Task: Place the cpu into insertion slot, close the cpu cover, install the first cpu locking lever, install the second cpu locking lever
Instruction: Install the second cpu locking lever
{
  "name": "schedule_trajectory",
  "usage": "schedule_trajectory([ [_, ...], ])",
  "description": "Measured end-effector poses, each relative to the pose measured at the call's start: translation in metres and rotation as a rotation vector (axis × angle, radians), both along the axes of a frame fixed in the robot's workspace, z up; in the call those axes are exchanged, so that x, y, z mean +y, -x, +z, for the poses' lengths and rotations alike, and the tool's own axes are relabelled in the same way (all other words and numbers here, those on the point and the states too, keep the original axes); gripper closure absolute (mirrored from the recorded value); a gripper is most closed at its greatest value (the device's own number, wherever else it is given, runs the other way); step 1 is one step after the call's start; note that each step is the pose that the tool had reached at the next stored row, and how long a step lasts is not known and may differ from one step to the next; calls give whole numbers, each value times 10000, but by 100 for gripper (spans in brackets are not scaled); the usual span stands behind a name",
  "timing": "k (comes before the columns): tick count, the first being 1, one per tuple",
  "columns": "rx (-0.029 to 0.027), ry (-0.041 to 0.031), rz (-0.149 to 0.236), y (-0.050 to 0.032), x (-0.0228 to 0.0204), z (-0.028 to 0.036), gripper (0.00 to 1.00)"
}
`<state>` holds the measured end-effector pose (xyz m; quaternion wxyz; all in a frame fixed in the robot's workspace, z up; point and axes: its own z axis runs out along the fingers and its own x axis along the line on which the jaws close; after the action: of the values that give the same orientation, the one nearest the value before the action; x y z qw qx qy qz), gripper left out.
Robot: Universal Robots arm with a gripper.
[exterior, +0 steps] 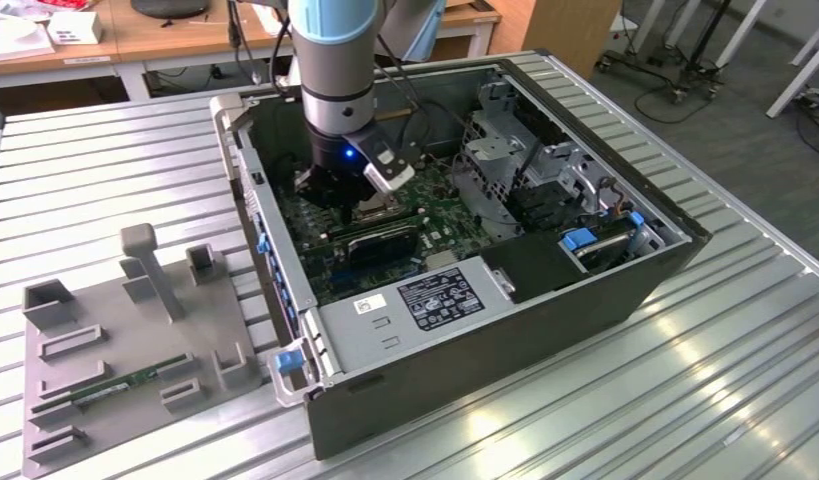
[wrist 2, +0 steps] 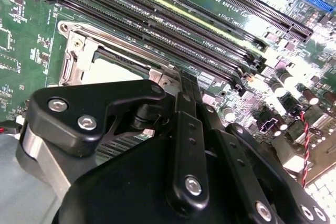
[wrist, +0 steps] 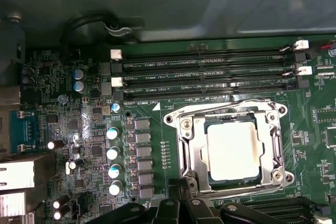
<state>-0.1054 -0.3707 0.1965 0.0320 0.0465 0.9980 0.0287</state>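
The cpu (wrist: 233, 149) lies flat in its socket on the green motherboard, pale silvery face up, and also appears as the cpu (wrist 2: 107, 70) in the second wrist view. The cpu cover (wrist: 193, 148) is down around it as a silvery frame. A thin wire lever (wrist: 226, 105) runs along the socket's edge beside the memory slots. My gripper (wrist: 184, 186) is shut, its tips at the socket's edge just off the cover's corner. From the other camera the gripper (wrist 2: 184, 82) stands at that same corner. In the exterior view the gripper (exterior: 345, 203) reaches down inside the open computer case (exterior: 676, 235).
Long black memory slots (wrist: 205, 72) run beside the socket, and upright capacitors (wrist: 113, 153) stand close by. A power supply (exterior: 423, 295) and a drive cage (exterior: 496, 150) crowd the case. On the exterior view's left, a grey fixture (exterior: 129, 340) holds a green memory stick (exterior: 116, 385).
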Motion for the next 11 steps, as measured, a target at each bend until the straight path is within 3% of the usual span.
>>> schedule_trajectory([
  [11,-10,-7,3,21,-12,0,89],
])
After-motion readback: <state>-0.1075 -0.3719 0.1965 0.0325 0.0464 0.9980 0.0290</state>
